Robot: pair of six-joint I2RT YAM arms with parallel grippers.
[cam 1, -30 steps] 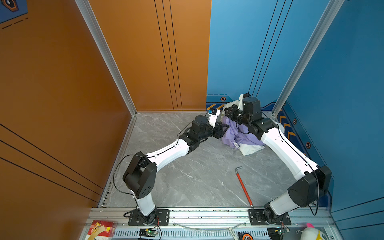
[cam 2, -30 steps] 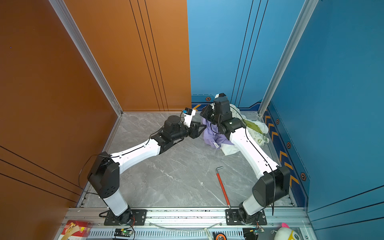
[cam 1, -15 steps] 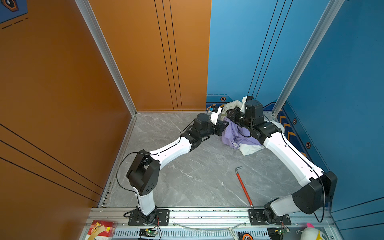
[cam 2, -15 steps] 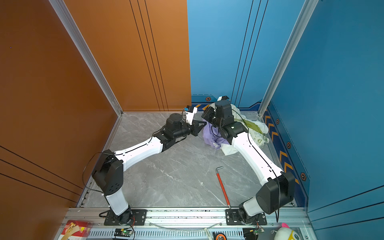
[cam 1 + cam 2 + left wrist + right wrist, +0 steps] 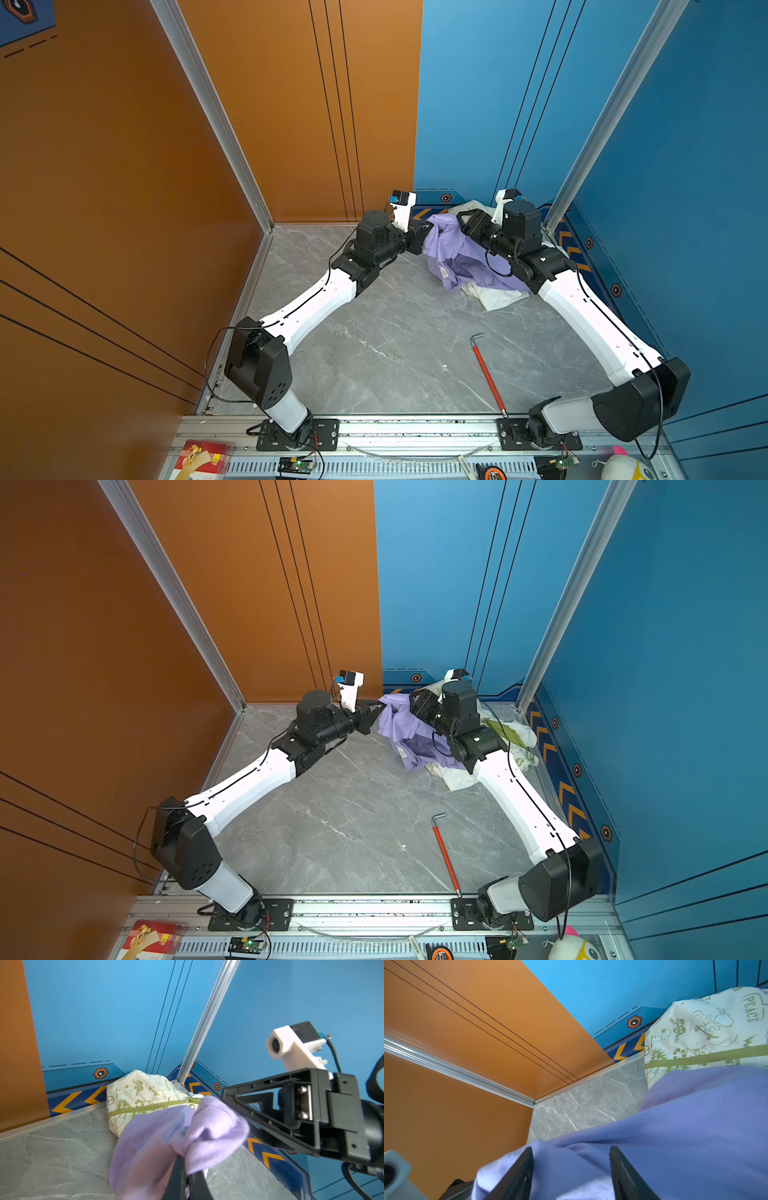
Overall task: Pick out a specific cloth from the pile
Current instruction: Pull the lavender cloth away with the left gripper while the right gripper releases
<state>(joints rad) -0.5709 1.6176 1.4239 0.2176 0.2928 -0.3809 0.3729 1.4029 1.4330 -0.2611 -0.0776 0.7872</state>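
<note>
Gripping a bunched corner of the cloth [image 5: 158, 1138] hard in the left gripper [image 5: 184, 1158], jaws clenched on the purple fabric right at the fingertips. Holding the right gripper [image 5: 570, 1153] released, jaws standing apart, yet sitting with purple folds draped across and between its fingers [image 5: 525, 1169]. Hanging the purple fabric between the two tools, then trailing it down beneath the right gripper's wrist onto a plain white cloth [image 5: 498, 296] and the floor [image 5: 374, 332]. Sitting close in front of the pile [image 5: 141, 1093], green-printed fabric bulging just beyond the left fingertips; touching the purple edge or merely overlapping it in view, impossible to tell. Risking, most likely, a snag: pulling away with the left through folds looping over an open right finger, stretching the fabric or yanking it out of the pinch. Risking a slip as well, pinching only a small wad rather than a deep fold. Possibly dragging the white cloth along, lying under the purple tail and perhaps clinging to it. Possibly tugging the printed fabric off the heap too, if caught beneath. Working with both tools near each other, so risking a knock when retreating along crossing paths. Needing, by this reading, the right gripper backing clear before any hauling with the left.
</note>
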